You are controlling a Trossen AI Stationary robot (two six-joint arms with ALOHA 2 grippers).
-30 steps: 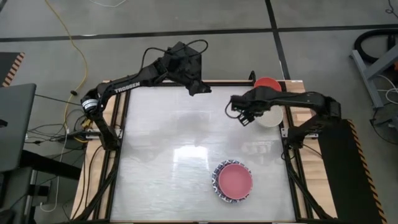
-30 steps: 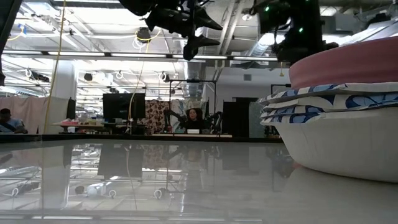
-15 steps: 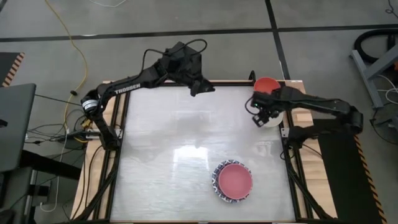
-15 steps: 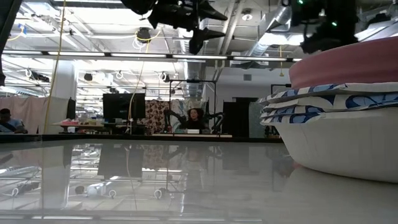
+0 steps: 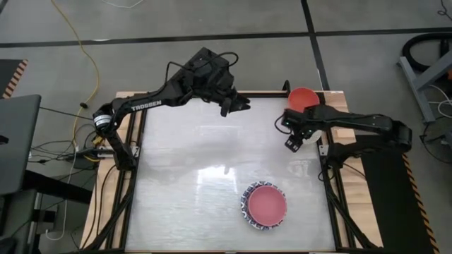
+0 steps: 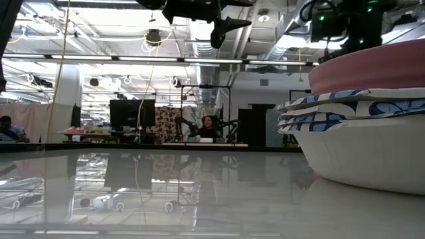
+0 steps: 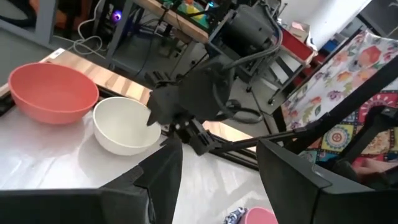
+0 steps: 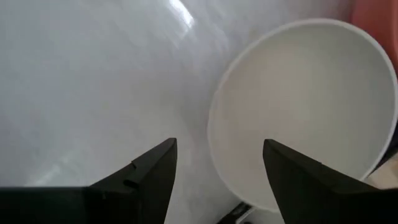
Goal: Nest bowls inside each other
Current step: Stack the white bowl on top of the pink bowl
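Observation:
A plain cream-white bowl (image 8: 305, 106) stands on its base at the table's far right, next to a red bowl (image 5: 304, 97). In the high view my right arm hides most of the cream bowl (image 5: 311, 136). My right gripper (image 8: 217, 168) points down over that bowl's left rim, open, with one finger over the inside and one outside, touching nothing. Near the front, a pink bowl (image 5: 266, 203) sits on top of a stack of blue-patterned white bowls (image 6: 352, 109). My left gripper (image 5: 240, 106) hangs open and level, high over the far edge.
The middle and left of the glossy white table (image 5: 183, 176) hold no objects. The right arm's base and frame (image 5: 332, 152) stand close beside the cream bowl. Wooden boards (image 5: 335, 99) border the table's far right corner behind the red bowl.
My right gripper has drawn back toward the table's right edge, sunk and tipped steeply downward, and now stands over the cream bowl's rim. My left gripper has drifted a little toward the right along the far edge. The bowls have not moved.

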